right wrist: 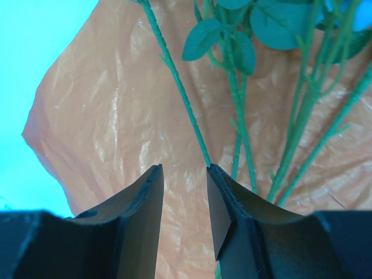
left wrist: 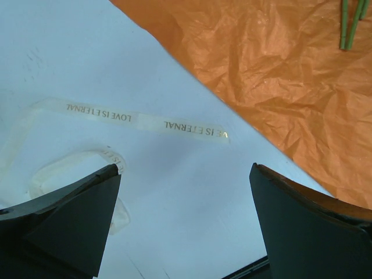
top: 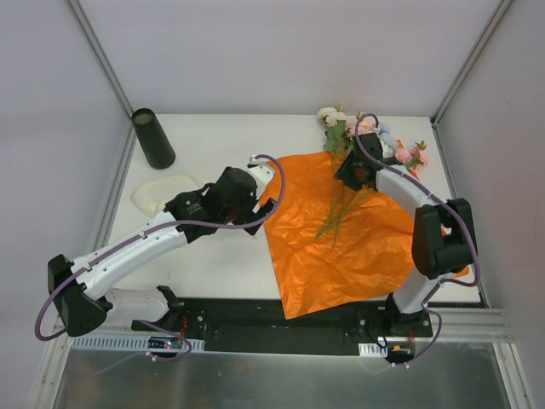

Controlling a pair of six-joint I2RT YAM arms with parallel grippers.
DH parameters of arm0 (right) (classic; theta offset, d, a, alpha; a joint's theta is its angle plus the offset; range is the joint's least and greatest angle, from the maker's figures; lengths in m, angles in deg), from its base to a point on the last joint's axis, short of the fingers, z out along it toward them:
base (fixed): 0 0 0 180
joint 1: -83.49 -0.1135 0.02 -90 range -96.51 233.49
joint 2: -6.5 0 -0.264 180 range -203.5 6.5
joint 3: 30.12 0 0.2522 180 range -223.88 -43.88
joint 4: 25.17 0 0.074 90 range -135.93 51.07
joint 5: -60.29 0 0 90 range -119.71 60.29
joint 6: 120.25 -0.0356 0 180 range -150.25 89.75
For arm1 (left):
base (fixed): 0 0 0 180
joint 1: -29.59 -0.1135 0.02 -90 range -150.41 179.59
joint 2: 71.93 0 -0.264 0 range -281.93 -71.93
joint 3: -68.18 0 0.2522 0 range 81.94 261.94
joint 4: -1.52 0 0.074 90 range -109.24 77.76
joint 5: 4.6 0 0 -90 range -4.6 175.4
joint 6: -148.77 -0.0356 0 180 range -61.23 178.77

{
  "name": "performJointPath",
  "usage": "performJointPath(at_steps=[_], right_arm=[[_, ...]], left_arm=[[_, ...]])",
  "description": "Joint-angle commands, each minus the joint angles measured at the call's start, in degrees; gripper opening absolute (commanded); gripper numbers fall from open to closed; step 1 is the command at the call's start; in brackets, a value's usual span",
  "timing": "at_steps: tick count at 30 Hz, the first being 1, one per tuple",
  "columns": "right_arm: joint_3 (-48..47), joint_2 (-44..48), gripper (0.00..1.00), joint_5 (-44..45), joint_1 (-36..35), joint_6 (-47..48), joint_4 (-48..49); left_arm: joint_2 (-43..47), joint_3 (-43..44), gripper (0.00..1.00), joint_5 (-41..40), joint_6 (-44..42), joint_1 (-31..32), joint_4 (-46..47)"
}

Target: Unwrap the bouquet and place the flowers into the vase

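White tabletop point(top: 217, 260), orange paper point(top: 366, 247) spread flat, ribbon point(left wrist: 192, 129) off; left gripper point(left wrist: 185, 168) wide, empty; right gripper point(right wrist: 185, 168) narrow above the stems point(right wrist: 179, 93), seemingly ready to pinch, then lift to the vase point(top: 153, 138)

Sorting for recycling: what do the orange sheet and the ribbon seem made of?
Orange sheet: probably thin paper, possibly film; fine creases with a slight sheen. Ribbon: sheer cream fabric or plastic, semi-transparent, the table showing through, with gold printed lettering.
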Motion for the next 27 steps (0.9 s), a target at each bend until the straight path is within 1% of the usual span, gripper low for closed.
performJointPath(at_steps=[1, 5, 11, 14, 21, 23, 27], right_arm=[[-7.25, -6.54, 0.42, 3.72, -2.0, 3.18, -1.86], [-13.14, -12.17, 0.41, 7.76, -3.67, 5.74, -6.79], [-15.97, -16.22, 0.42, 13.13, -4.9, 7.85, -9.17], [-16.41, -17.63, 0.41, 12.87, -5.08, 8.11, -9.34], [-17.29, -19.74, 0.4, 11.82, -5.35, 8.81, -9.26], [-17.2, -20.01, 0.38, 11.99, -5.43, 8.9, -9.26], [-16.67, -19.83, 0.29, 11.55, -5.52, 9.43, -8.64]], left_arm=[[1.38, 0.49, 0.99, -5.35, -2.23, -0.03, 0.1], [1.82, 0.31, 0.99, -5.44, -2.23, 0.06, 0.1], [2.26, 0.49, 0.99, -9.74, -2.05, 0.06, 0.1], [2.52, 0.4, 0.99, -10.1, -1.79, -0.12, 0.19], [1.21, 0.49, 0.99, -14.75, -1.0, -0.12, 0.01], [1.03, 0.58, 0.99, -15.72, -0.65, -0.12, 0.1], [0.68, 0.66, 0.99, -16.16, -0.38, -0.12, 0.01]])
